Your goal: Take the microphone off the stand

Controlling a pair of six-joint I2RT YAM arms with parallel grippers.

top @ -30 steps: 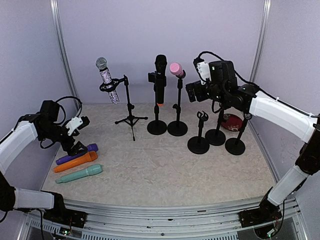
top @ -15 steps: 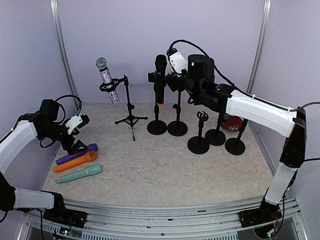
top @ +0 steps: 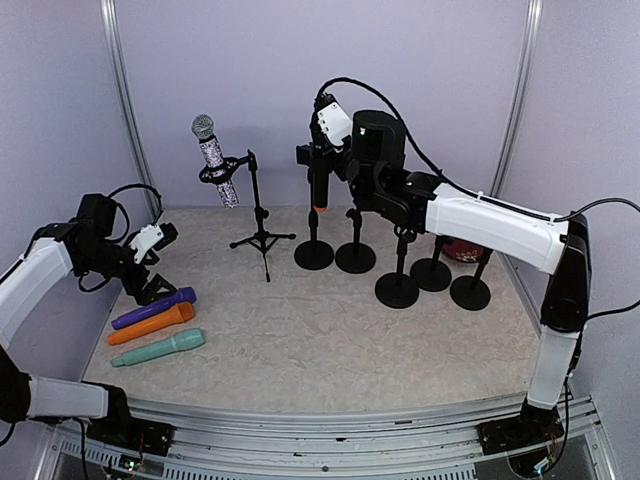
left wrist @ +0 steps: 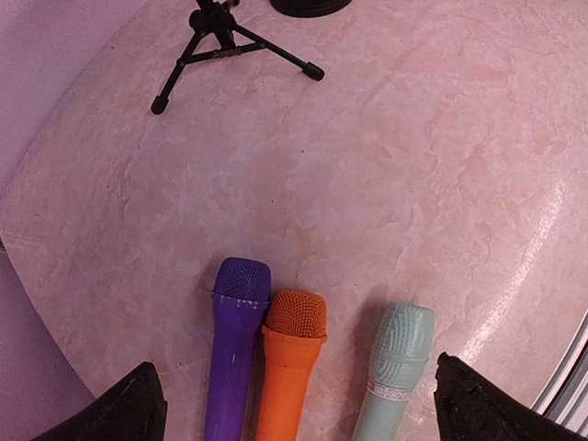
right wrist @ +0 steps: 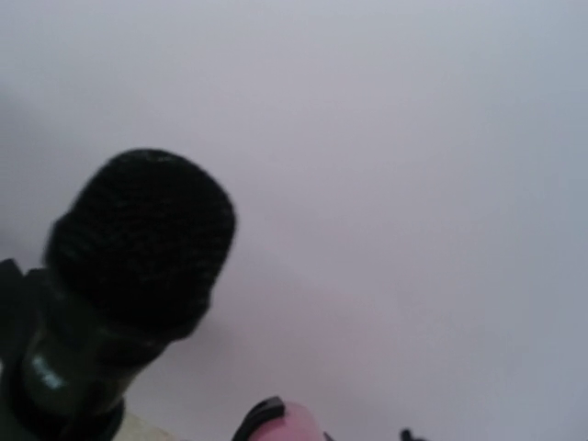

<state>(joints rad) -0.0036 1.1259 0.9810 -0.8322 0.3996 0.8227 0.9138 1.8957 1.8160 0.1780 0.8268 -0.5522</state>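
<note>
The pink microphone (right wrist: 294,424) shows only as the top of its head at the bottom edge of the right wrist view. My right gripper (top: 346,158) has closed in around it, one black fingertip (right wrist: 266,413) against its left side. From above the gripper hides the pink microphone; its round-based stand (top: 355,250) shows below. A black microphone (top: 320,160) stands in its own stand just to the left, large in the right wrist view (right wrist: 138,248). My left gripper (top: 158,262) hangs open over three microphones lying on the table.
A glittery microphone (top: 212,155) sits in a tripod stand (top: 260,225) at the back left. Purple (left wrist: 237,349), orange (left wrist: 292,358) and teal (left wrist: 393,367) microphones lie side by side at the left. Three empty round-based stands (top: 398,285) and a red object (top: 466,243) are at the right.
My right arm has swung left from above the empty stands to the pink microphone, and its jaws have narrowed from wide open. The left arm has barely moved.
</note>
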